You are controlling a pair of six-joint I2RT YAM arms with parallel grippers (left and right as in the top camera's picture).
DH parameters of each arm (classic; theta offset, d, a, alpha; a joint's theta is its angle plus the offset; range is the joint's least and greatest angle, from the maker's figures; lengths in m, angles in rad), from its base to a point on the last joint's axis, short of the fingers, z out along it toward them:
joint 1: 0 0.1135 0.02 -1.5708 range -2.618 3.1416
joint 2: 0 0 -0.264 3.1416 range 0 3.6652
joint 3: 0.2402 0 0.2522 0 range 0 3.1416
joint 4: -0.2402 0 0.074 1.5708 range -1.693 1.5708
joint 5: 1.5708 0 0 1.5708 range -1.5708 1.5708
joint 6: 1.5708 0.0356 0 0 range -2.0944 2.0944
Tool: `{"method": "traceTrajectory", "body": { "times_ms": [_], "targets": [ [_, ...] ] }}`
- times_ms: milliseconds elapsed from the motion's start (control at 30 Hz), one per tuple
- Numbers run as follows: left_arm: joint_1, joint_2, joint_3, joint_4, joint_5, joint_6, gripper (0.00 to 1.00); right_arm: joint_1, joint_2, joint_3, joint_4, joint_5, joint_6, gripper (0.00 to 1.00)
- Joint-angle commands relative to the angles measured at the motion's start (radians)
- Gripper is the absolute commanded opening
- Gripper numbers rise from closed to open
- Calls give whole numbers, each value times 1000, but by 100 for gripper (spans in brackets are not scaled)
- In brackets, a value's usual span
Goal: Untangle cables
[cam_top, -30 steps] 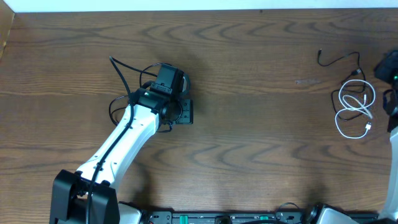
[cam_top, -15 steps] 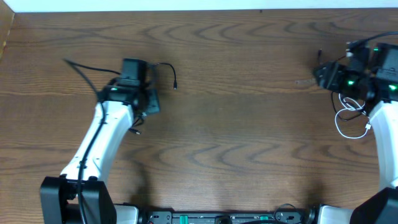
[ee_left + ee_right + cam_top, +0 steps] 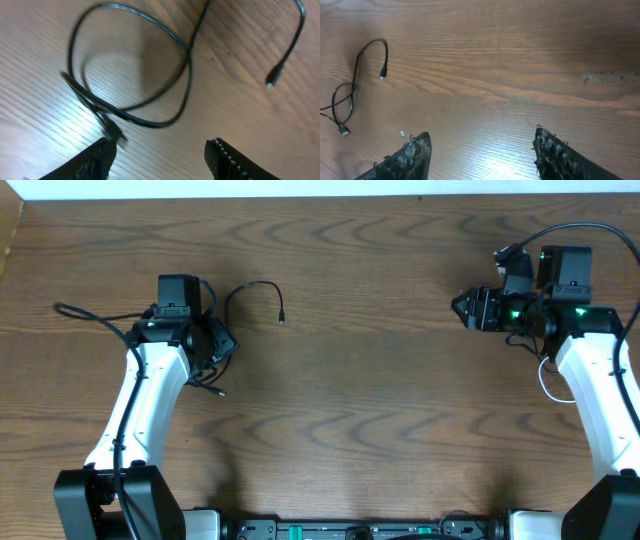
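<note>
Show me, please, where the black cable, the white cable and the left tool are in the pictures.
black cable (image 3: 190, 75), left wrist view, right side of its loop.
white cable (image 3: 542, 380), overhead view, the one bend that is not hidden.
left tool (image 3: 161, 144), left wrist view, midway between its open fingertips.

**Counter, overhead view.** Dark wood-grain counter (image 3: 380, 400) carrying 3 cables, 2 black and 1 white. 1 black cable (image 3: 245, 286) lies flat on the wood in loose loops, with 1 small plug at each end. Well apart from this black cable, near the opposite end, a short curve of 1 white cable (image 3: 543, 382) shows; the rest is hidden.
</note>
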Motion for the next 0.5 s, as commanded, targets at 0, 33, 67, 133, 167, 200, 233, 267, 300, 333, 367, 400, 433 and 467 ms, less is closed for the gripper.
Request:
{"method": "traceTrajectory", "body": {
  "times_ms": [0,33,67,133,167,200,233,267,300,333,367,400,433,467],
  "targets": [
    [0,-13,-23,16,33,-163,62,14,6,1,-2,-8,-14,62],
    [0,-8,-27,25,16,-182,62,15,6,1,-4,-9,-14,62],
    [0,-4,-31,32,1,-190,61,15,6,1,-5,-8,-14,62],
    [1,8,-34,47,-22,-192,61,15,6,1,-8,-9,-13,62],
    [1,18,-34,67,-30,-191,61,15,6,1,-10,-9,-13,61],
    [1,36,-34,110,-40,-191,62,15,6,1,-10,-9,-13,61],
    [0,46,-34,128,-54,-191,62,15,6,1,-11,-9,-13,61],
    [0,56,-34,142,-68,-191,62,15,6,1,-11,-9,-13,61],
    [1,71,-34,160,-78,-191,61,15,6,1,-16,-9,-13,61],
    [1,82,-34,173,-77,-191,62,15,6,1,-19,-9,-13,61],
    [1,91,-34,180,-77,-191,61,15,6,1,-23,-9,-14,61],
    [1,101,-34,182,-77,-191,61,15,6,1,-29,-8,-14,61],
    [1,108,-34,182,-77,-191,61,15,6,1,-30,-8,-14,61],
    [0,118,-34,181,-77,-191,61,15,6,1,-31,-8,-14,61]
  ]
}}
